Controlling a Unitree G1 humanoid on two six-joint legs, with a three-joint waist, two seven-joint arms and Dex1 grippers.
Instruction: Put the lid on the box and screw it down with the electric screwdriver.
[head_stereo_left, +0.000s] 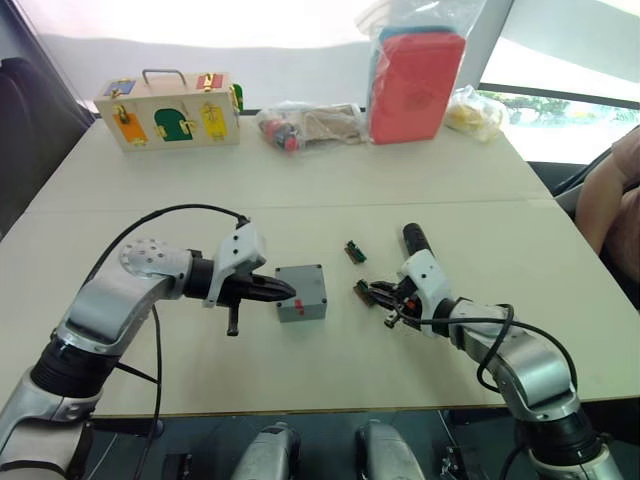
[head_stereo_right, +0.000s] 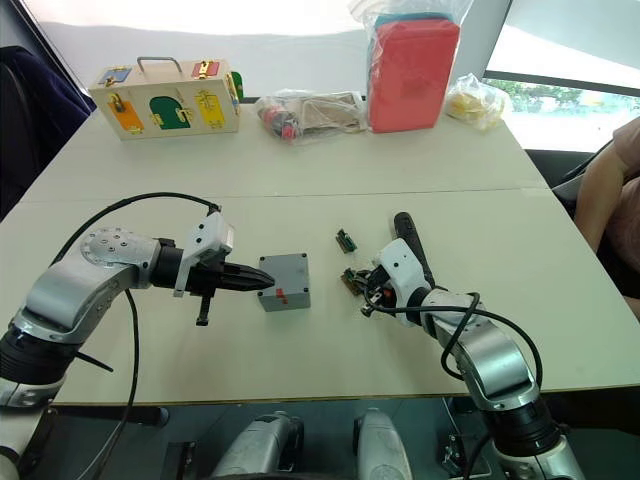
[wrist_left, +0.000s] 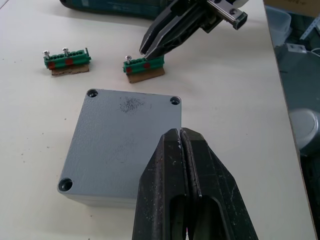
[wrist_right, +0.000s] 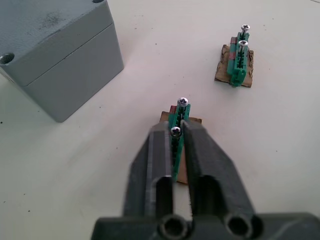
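bench (head_stereo_left: 300, 190) carrying the box (head_stereo_left: 301, 298) at centre with the lid (wrist_left: 127, 137) seated on top; left gripper (wrist_left: 180, 145), fingers pressed together and empty, tips over the lid's edge; right gripper (wrist_right: 176, 131) closing on a screw in a green screw holder (wrist_right: 178, 120), beside the box; a second holder (wrist_right: 236, 62) lies nearby.

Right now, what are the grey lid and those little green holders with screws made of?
The lid looks like matte grey plastic: dull, faintly speckled, with moulded corner holes and a scuff. The green holders look like plastic too, ridged and bright, each on a brown, cardboard-like pad. Their screws shine silver, so probably metal.
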